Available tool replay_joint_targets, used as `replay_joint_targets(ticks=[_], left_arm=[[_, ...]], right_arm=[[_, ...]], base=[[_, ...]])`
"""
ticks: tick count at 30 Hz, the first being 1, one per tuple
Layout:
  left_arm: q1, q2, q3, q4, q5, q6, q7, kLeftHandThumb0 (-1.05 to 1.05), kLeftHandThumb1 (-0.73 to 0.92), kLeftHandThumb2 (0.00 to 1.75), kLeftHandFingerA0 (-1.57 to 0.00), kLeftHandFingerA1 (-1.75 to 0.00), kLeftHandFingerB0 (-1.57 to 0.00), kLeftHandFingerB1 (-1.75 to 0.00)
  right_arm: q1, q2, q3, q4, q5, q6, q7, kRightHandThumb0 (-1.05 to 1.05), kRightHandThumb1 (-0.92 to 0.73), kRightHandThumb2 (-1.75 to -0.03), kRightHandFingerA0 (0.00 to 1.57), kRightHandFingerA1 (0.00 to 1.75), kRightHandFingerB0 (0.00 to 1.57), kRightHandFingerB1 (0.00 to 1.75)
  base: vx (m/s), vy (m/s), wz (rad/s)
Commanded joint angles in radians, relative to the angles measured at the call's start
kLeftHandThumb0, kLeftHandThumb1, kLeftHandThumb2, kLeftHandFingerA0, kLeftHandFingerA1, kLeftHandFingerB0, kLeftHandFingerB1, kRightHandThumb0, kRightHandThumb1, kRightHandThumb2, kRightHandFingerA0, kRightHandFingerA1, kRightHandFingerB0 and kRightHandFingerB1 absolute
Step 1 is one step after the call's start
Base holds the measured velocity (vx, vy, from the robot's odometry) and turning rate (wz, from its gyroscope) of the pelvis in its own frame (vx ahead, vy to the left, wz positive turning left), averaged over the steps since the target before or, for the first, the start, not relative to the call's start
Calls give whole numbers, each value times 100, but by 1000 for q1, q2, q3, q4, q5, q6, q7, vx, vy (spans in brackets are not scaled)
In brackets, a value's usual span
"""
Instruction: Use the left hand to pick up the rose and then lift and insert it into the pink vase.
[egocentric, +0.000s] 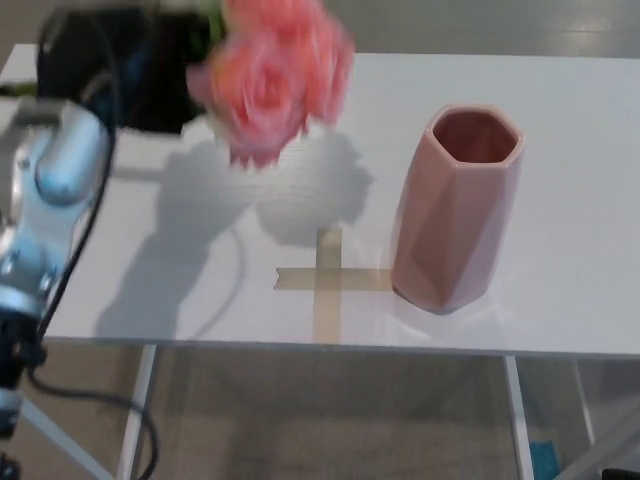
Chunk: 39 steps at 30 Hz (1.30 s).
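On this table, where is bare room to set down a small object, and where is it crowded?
The white table is bare right of and behind the pink vase, and on the left near side, between the tape cross and the robot arm. It is crowded at the far left, where the left robot hand holds the rose above the table.

pink rose (270, 75), pink vase (450, 215), white table (560, 130)

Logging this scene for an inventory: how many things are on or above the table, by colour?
Pink: 2, the rose and the pink vase.
Tan: 1, the tape cross.
Total: 3.
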Motion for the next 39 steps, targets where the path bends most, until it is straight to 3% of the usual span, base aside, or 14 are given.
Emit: replay_joint_targets(ticks=[1, 10, 13, 16, 26, 39], left_arm=[[-138, -130, 139, -32, -321, 104, -112, -21, 82, 65, -78, -148, -69, -110], [-258, -286, 235, -97, -505, 347, -210, -21, 87, 66, -86, -139, -73, -101], [-332, -328, 269, -107, -562, 524, -237, -22, 86, 67, -88, -136, -77, -89], [-386, -349, 288, -95, -610, 617, -270, -22, 84, 66, -90, -133, -80, -84], [-501, -417, 324, -35, -682, 648, -290, -20, 85, 66, -89, -146, -82, -83], [-589, -489, 388, -77, -760, 851, -229, -16, 86, 65, -92, -149, -83, -81]], right_arm=[[9, -12, 3, 6, 4, 12, 5, -34, -59, -57, 68, 48, 57, 43], [14, -8, 7, 6, -2, 10, 3, -34, -59, -57, 67, 48, 57, 43], [11, -7, 9, 7, -4, 11, 4, -34, -59, -57, 67, 48, 57, 43], [7, -7, 9, 7, -3, 14, 5, -34, -59, -57, 67, 48, 57, 43], [-3, -4, 8, 4, -4, 20, -11, -34, -60, -58, 67, 48, 56, 43], [-6, -1, 14, 4, -7, 18, -8, -34, -60, -57, 67, 48, 57, 43]], base=[[0, 0, 0], [0, 0, 0], [0, 0, 0], [0, 0, 0], [0, 0, 0], [0, 0, 0]])
